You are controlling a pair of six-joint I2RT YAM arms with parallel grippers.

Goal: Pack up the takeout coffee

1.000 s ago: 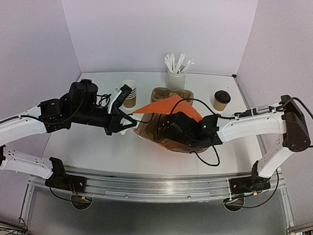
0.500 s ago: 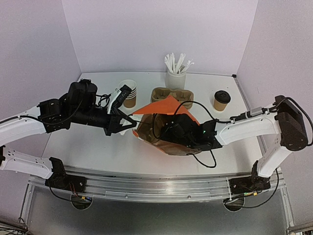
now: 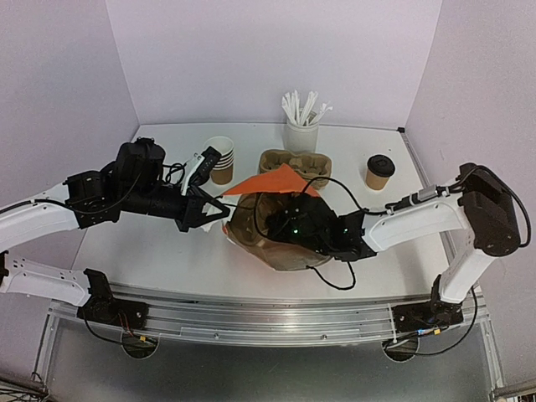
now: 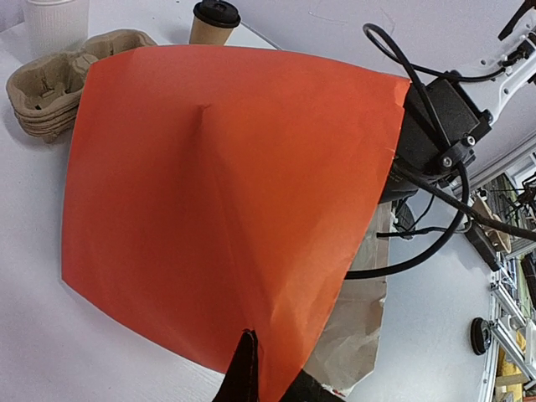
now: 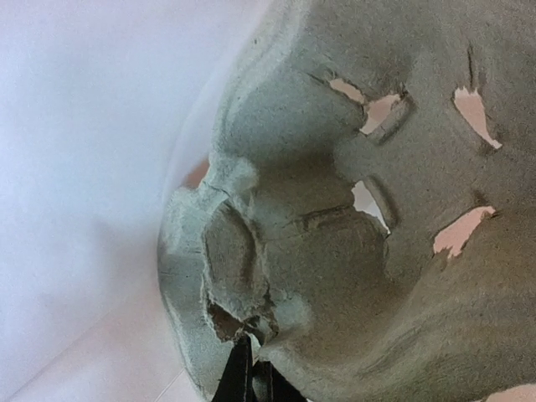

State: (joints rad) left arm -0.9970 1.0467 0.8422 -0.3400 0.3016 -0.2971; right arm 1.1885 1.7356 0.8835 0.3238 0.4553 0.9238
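While both arms and the brown kraft paper bag (image 3: 280, 255) crowd the middle of the white worktop (image 3: 142, 243), we see bare surface along its left edge and toward its near right corner. The takeout coffee (image 3: 379, 172), a small brown paper cup under a black plastic dome lid, stands upright near the far right corner, well apart from the bag. The left end effector (image 3: 219, 206) has its fingers pressed together on a corner of the bag's orange paper flap (image 3: 272, 180), which is raised over the bag's mouth. From above, the right end effector's fingers are hidden inside the bag. Only its own wrist view shows its fingers closed, pinching the torn rim of a grey moulded-pulp cup tray (image 5: 335, 251). The left wrist view shows the flap's broad orange face.
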